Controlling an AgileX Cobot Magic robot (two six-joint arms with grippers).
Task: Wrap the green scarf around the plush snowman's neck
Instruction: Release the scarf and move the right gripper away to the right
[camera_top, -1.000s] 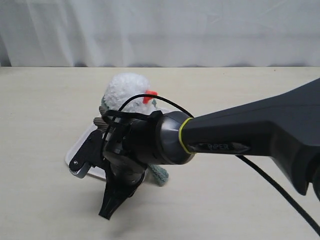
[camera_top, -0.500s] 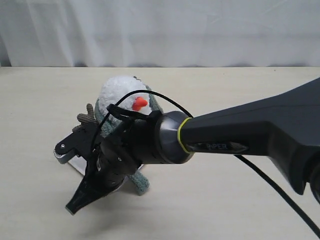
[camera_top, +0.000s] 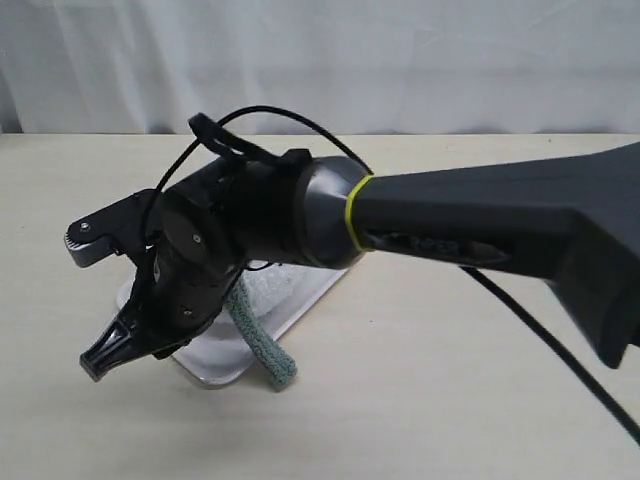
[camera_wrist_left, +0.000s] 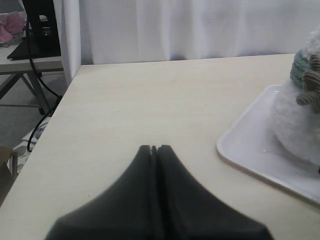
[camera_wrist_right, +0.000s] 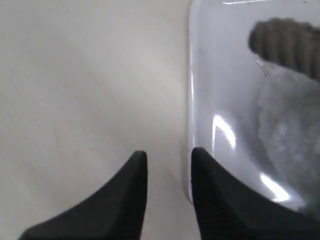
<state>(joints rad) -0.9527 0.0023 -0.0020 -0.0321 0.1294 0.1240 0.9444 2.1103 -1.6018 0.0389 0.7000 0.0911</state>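
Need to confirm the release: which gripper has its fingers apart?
The right gripper: a gap shows between its fingers, with nothing in it. The left gripper has them pressed together.

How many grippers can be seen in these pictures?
2. The right gripper hangs over the edge of the white tray, jaws apart and empty. The left gripper appears only in its wrist view, shut, above the table.
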